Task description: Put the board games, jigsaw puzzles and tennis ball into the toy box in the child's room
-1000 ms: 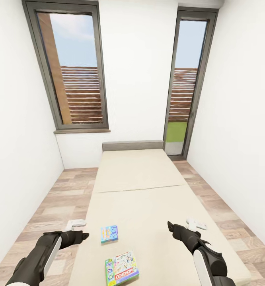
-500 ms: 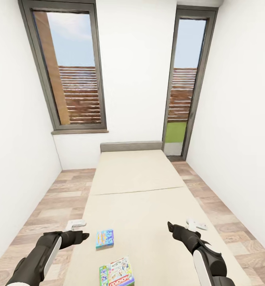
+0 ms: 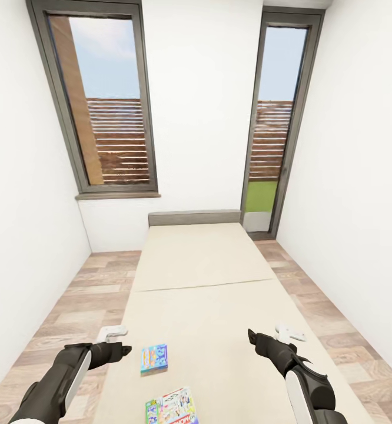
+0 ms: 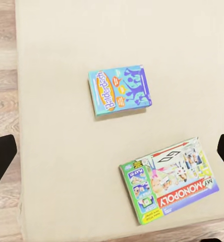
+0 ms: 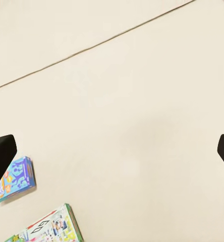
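Two board games lie on the beige bed (image 3: 202,306). The small blue one (image 3: 154,360) (image 4: 120,91) (image 5: 13,180) is nearer the headboard, and the bigger Monopoly box (image 3: 171,406) (image 4: 170,180) (image 5: 46,229) lies at the foot end. My left gripper (image 3: 112,334) (image 4: 112,151) hovers open above the bed's left edge, beside the blue box. At the same height, over the bed's right side, my right gripper (image 3: 290,334) (image 5: 112,151) is open too. Neither holds anything. The table, toy box, puzzles and tennis ball are out of view.
White walls close in on both sides, with narrow strips of wood-plank floor (image 3: 72,306) along the bed. Behind the grey headboard (image 3: 194,218) are a window (image 3: 110,112) and a tall glass door (image 3: 275,123).
The whole picture has shifted a little, so the camera has moved: the bed and both games sit lower and further left in view. Both grippers keep their pose.
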